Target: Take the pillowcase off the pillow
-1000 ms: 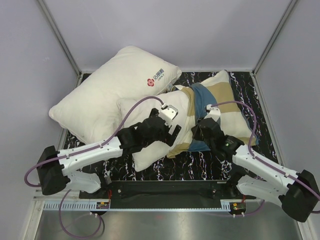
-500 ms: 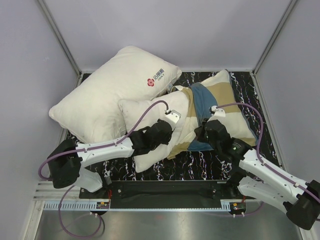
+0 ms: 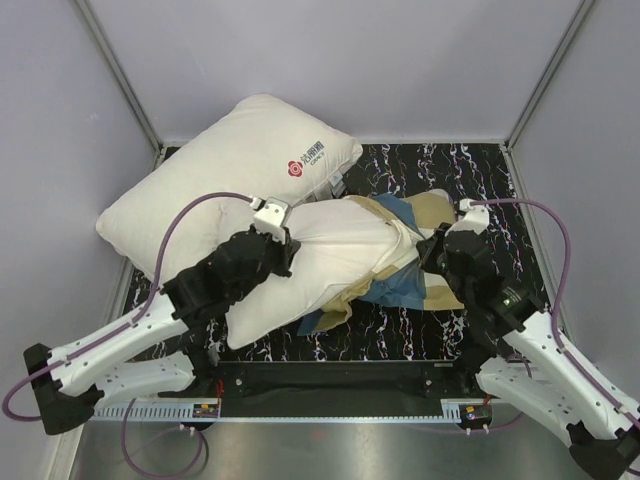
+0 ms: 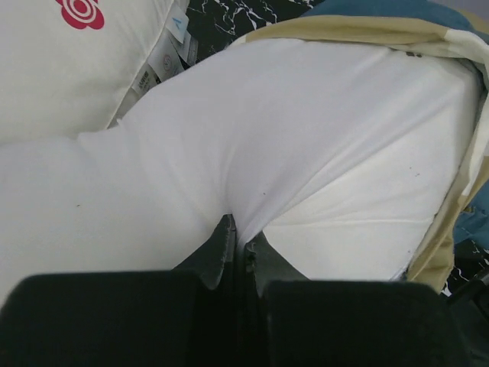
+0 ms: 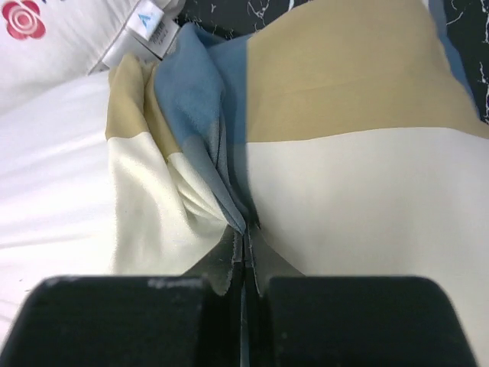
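Observation:
The plain off-white pillow (image 3: 330,255) lies across the middle of the table, mostly bare. The checked teal, tan and cream pillowcase (image 3: 425,285) is bunched over its right end. My left gripper (image 3: 287,243) is shut on a pinch of the pillow's white cloth (image 4: 306,145) at its left part; the fold runs between the jaws of the left gripper (image 4: 241,235). My right gripper (image 3: 437,250) is shut on a gathered fold of the pillowcase (image 5: 344,115), and the teal and cream cloth converges into the right gripper (image 5: 244,233). The pillowcase's tan edge (image 4: 447,229) shows at the pillow's far end.
A second white pillow with a red logo (image 3: 215,175) leans at the back left, touching the plain pillow. Its labels (image 5: 141,30) show close to the pillowcase. Dark marbled tabletop (image 3: 470,165) is bare at the back right. Grey walls enclose three sides.
My left gripper shut on the pillow and drew it left. My right gripper, still shut on the pillowcase, moved right. More bare pillow now shows and the case is bunched.

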Action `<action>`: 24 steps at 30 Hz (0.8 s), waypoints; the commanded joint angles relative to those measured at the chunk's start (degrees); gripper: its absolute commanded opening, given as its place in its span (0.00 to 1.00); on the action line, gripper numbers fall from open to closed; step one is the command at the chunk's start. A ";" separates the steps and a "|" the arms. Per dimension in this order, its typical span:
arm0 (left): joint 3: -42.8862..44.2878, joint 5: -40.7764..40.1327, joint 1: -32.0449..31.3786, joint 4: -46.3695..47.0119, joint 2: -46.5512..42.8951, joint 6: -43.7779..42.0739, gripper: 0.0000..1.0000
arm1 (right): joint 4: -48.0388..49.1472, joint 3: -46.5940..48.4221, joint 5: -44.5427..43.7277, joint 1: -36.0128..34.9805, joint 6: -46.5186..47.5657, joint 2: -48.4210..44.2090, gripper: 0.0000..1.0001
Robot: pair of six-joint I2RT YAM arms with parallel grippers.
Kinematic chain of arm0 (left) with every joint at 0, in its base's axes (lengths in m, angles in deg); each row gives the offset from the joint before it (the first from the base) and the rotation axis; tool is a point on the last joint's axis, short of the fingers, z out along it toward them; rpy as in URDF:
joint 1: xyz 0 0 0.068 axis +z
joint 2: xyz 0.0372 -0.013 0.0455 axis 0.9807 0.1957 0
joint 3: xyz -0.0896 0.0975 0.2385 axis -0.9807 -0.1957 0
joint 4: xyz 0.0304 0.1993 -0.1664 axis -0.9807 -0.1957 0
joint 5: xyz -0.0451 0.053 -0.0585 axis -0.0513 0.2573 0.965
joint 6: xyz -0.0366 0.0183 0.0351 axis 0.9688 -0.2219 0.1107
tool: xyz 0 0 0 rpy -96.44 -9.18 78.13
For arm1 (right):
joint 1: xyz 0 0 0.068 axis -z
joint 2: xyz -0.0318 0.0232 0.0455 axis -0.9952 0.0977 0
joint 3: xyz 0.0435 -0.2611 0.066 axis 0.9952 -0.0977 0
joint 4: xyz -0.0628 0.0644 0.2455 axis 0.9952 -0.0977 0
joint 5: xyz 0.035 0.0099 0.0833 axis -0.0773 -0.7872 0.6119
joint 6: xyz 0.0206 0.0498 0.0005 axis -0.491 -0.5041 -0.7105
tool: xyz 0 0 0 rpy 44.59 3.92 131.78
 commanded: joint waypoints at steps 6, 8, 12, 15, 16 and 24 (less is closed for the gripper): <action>-1.36 -8.90 3.92 -8.66 -4.94 0.93 0.00 | -3.73 0.88 -8.34 5.40 3.32 -0.51 0.00; -1.80 -8.20 4.01 -8.92 -4.32 1.72 0.00 | -3.47 -1.22 -7.99 5.40 2.18 0.72 0.00; -3.12 -4.60 4.01 -7.52 -4.23 2.60 0.00 | -0.84 -5.27 -5.28 5.49 0.68 1.07 0.00; -4.35 -0.99 4.00 -4.89 -4.06 3.04 0.00 | 1.00 -7.12 -1.76 5.40 0.07 1.07 0.00; -4.35 -0.37 3.92 -4.19 -3.45 3.39 0.00 | 1.36 -7.39 -1.05 5.40 0.07 0.99 0.04; -4.61 5.69 4.01 0.47 2.27 5.67 0.00 | -0.13 -6.07 6.59 5.40 4.72 1.34 0.84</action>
